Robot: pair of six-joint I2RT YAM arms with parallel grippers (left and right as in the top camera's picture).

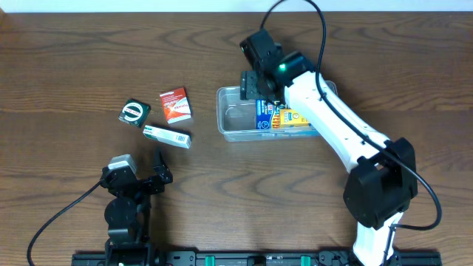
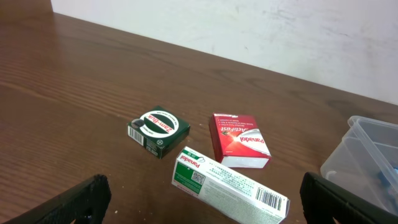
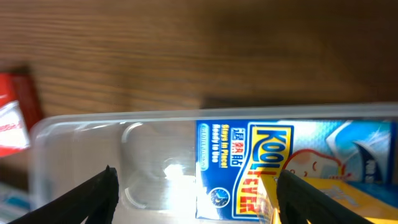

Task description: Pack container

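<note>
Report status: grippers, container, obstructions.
Left gripper open, empty, parked. Right gripper open above container. Container holds blue box and yellow box. Red box, green box, white box outside, to its left.

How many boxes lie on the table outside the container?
3: the green Zam-Buk box, the red Actifast box and the white-and-green Panadol box, clustered left of the container. The right arm could hide more.
</note>
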